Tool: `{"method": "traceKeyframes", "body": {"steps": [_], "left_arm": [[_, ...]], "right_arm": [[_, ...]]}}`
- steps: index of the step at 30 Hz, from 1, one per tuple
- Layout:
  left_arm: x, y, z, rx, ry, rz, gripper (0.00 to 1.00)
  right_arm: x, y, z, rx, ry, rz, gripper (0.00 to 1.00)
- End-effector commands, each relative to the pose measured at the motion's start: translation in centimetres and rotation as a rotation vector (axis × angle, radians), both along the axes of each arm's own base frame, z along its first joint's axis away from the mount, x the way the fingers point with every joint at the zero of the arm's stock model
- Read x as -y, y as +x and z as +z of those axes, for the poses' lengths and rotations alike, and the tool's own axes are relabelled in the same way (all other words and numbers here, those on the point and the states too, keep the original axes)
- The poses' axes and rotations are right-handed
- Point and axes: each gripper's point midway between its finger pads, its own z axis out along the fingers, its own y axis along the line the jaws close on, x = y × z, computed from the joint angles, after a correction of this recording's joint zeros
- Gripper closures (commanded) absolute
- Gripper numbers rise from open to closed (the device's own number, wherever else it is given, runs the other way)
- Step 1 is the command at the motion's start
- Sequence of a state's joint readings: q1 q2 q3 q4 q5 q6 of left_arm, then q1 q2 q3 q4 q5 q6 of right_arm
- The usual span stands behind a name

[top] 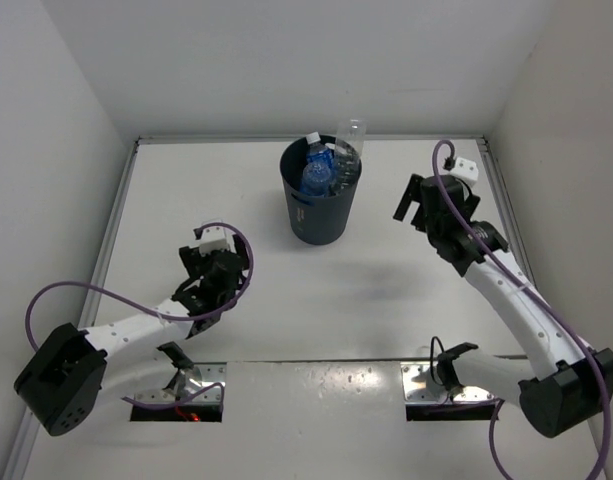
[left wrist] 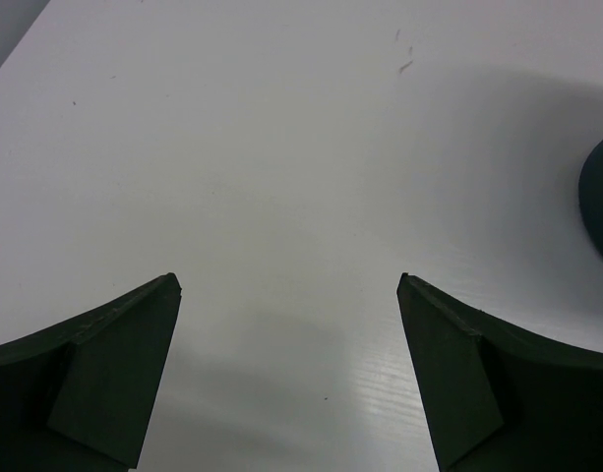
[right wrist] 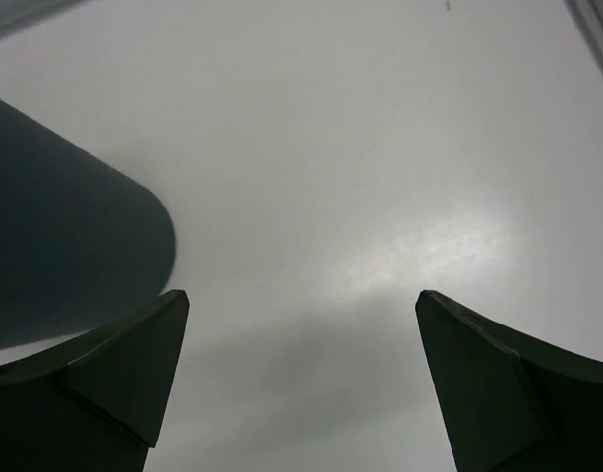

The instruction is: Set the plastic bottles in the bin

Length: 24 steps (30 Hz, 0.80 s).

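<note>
The dark navy bin (top: 320, 214) stands upright at the back middle of the table. Clear plastic bottles (top: 331, 165) sit inside it, blue labels showing, and one clear bottle (top: 350, 136) sticks up above the rim. My left gripper (top: 208, 252) hangs open over bare table, front left of the bin, with nothing between its fingers (left wrist: 114, 374). My right gripper (top: 418, 204) is open to the right of the bin and holds nothing. The bin's wall (right wrist: 65, 246) fills the left of the right wrist view, and its edge (left wrist: 601, 197) shows at the right of the left wrist view.
White walls (top: 76, 120) close in the table on the left, back and right. Two metal mounting plates (top: 441, 385) lie at the near edge by the arm bases. Purple cables (top: 66, 295) loop off both arms.
</note>
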<state>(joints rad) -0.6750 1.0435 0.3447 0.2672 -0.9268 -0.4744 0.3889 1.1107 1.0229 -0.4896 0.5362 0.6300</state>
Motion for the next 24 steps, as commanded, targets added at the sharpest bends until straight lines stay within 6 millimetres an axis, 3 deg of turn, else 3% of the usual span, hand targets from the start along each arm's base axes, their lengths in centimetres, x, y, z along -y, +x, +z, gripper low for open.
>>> {"method": "traceKeyframes", "body": {"steps": [1, 4, 7, 13, 24], "left_arm": [[1.0, 0.8, 1.8, 0.046, -0.03, -0.013, 0.01], [1.0, 0.8, 1.3, 0.022, -0.011, -0.013, 0.01], [0.7, 0.8, 1.5, 0.027, -0.018, 0.018, 0.01], [-1.3, 0.0, 1.2, 0.047, -0.058, 0.159, 0.01], [-2.2, -0.3, 2.1, 0.105, -0.092, 0.247, 0.01]], "right_arm": [[0.4, -3.1, -5.5, -0.182, 0.106, -0.061, 0.0], [-0.1, -5.4, -9.0, -0.283, 0.102, -0.057, 0.0], [-0.4, -7.0, -10.2, -0.289, 0.09, -0.094, 0.0], [0.1, -8.1, -11.0, -0.338, -0.017, -0.109, 0.0], [0.4, -8.1, -11.7, -0.378, -0.097, -0.106, 0.0]]}}
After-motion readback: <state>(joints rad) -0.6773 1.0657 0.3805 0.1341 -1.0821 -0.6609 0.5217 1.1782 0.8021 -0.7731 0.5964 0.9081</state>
